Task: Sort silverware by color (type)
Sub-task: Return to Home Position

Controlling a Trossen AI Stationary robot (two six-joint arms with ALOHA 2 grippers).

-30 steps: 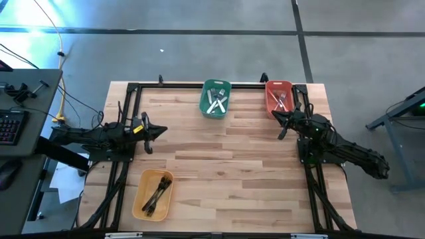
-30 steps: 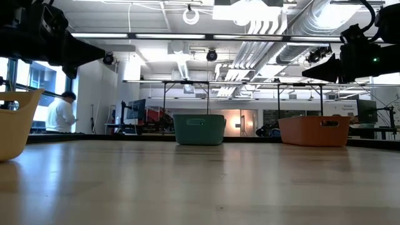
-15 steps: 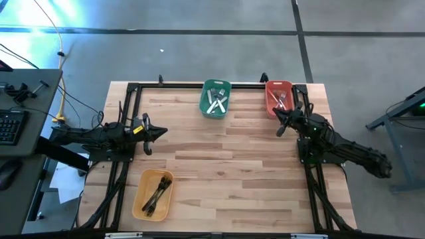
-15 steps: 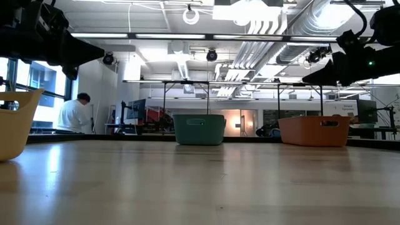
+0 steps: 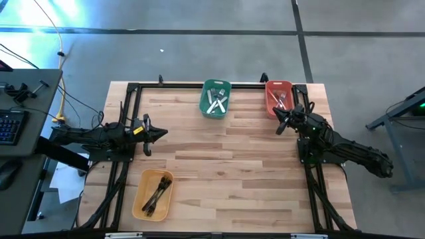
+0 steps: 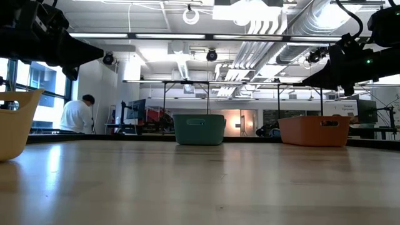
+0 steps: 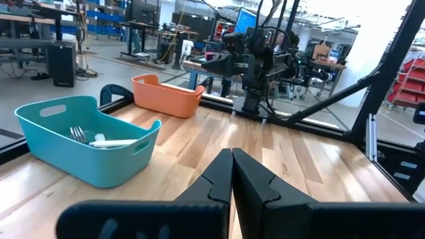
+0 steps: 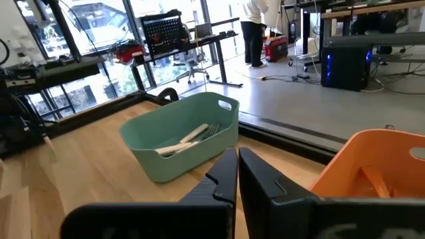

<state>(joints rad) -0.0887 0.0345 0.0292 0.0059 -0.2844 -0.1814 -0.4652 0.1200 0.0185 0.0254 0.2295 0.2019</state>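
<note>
All the forks lie in bins. White-handled forks [image 5: 216, 101] rest in the green bin [image 5: 205, 106], also visible as white-handled forks [image 7: 99, 139] in the left wrist view. Red-handled forks [image 5: 282, 101] lie in the red bin [image 5: 269, 106]. Black forks [image 5: 157, 193] lie in the yellow bin [image 5: 141, 202]. My left gripper [image 5: 165, 132] hovers shut above the table's left side, pointing right, and holds nothing. My right gripper [image 5: 277, 123] hovers shut just near of the red bin and holds nothing.
The green bin and red bin stand at the table's far edge, the yellow bin [image 6: 14, 122] near the near-left corner. Bare wood [image 5: 226, 166] lies between the arms. A black frame [image 5: 133, 86] edges the table. A person [image 6: 76, 115] stands in the room behind.
My right gripper has shifted a little toward the table's left and the red bin, tipping slightly; its fingers stay shut. The person in the background has walked a few steps. The forks and bins have stayed put.
</note>
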